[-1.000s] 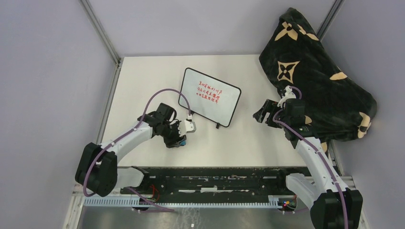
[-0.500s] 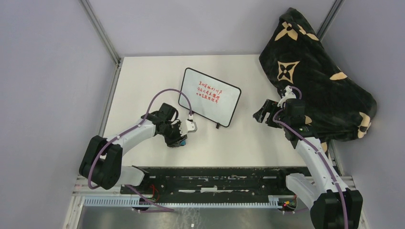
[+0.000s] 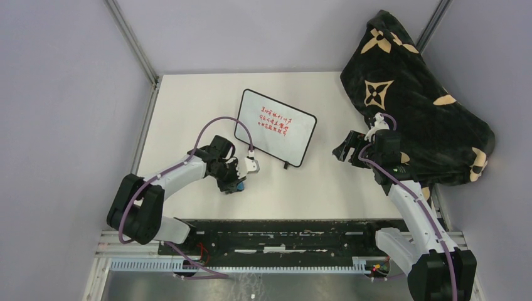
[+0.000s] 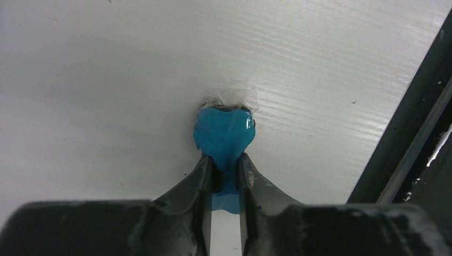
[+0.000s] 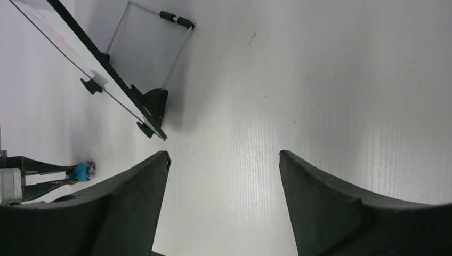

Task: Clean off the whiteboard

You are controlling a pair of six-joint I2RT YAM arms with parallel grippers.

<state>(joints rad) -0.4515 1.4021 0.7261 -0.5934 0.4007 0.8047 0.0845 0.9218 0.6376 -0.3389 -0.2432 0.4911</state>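
The left pincer (image 4: 224,160) is clamped on a small blue piece (image 4: 224,130) lying on the white surface (image 3: 188,106). The whiteboard (image 3: 276,128), red writing unwiped, stands just far-right of it, long edge running far-left to near-right. The right pincer (image 5: 224,156) hangs apart, right of the board.

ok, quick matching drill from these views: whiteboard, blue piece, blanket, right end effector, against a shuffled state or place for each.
Things:
1. whiteboard
2. blue piece
3. blanket
4. right end effector

States or places:
A. open, holding nothing
B. black with tan pattern, far right
C. red writing on it
D. pinched by the left end effector

Pairs: 1-C, 2-D, 3-B, 4-A
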